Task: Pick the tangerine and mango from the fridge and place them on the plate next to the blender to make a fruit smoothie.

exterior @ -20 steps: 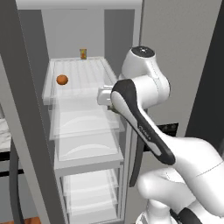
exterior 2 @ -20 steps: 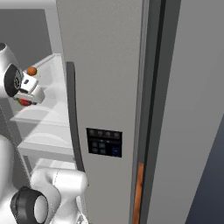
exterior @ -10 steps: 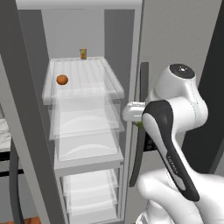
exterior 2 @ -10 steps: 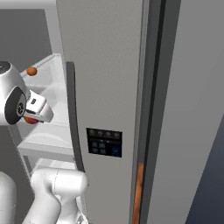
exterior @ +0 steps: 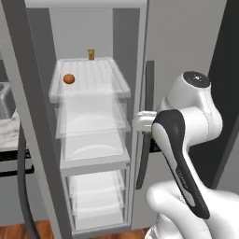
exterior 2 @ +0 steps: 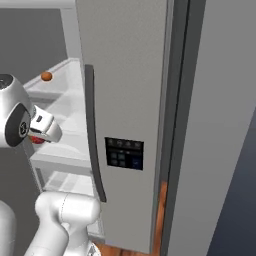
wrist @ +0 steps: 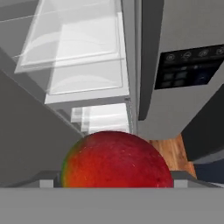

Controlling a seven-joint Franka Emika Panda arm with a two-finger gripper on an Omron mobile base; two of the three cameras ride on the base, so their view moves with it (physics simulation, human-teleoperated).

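Left base view: camera behind and left of the arm, facing forward and down into the open fridge (exterior: 88,116), with the glass shelves and the tangerine (exterior: 68,79) at middle distance. Right base view: camera behind and right of the arm, facing the fridge door's outer face and control panel (exterior 2: 125,154) from close by. Both share the shelves, tangerine and door handle. Hand view: looks along the pincer (wrist: 116,186), the mango (wrist: 117,160) very near, shelves and panel beyond.

Your gripper (exterior 2: 36,139) has pulled back out of the fridge (exterior: 98,116) with the mango (wrist: 117,160) clamped in it: from the shelf at centre of the left base view, it now sits at the door handle.
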